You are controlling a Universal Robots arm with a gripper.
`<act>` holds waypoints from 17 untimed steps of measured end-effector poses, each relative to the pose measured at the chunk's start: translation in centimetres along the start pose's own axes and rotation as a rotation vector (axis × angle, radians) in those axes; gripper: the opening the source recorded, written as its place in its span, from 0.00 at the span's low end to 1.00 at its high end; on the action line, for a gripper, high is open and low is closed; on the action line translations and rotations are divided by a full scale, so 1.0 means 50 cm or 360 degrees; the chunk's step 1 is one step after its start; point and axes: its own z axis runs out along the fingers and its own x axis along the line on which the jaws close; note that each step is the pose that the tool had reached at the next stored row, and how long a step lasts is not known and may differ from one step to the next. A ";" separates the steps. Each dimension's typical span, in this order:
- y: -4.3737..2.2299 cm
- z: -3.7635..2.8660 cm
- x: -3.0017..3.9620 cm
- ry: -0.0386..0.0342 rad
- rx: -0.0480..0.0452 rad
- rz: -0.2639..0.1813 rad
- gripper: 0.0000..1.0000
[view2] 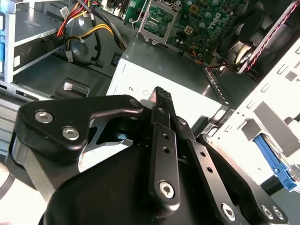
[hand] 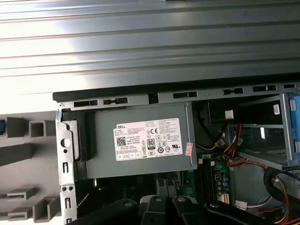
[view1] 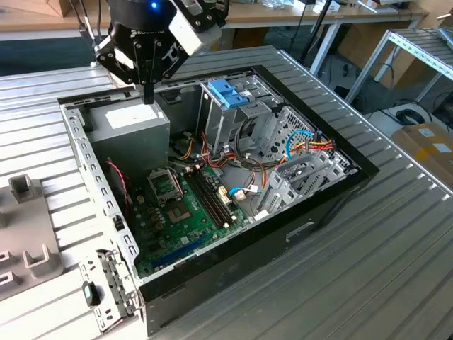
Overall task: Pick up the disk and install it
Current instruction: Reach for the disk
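one arm (view1: 145,28) pointing straight down, pincer (view1: 147,94) pressed together, empty, hovering just above grey box (view1: 131,131)

Tool (view1: 146,91) just above the grey box (view1: 131,142) (white sticker (view1: 132,116) on top) inside the open computer case (view1: 283,244)

The hand (view1: 147,95) hangs pointing downward, closed tight.

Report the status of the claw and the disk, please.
Claw shut, no disk in it. Hovering over grey box with white sticker. Nothing blocking it.
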 end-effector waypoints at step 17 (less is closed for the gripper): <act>-0.001 0.000 0.014 0.0000 0.0000 0.0000 0.10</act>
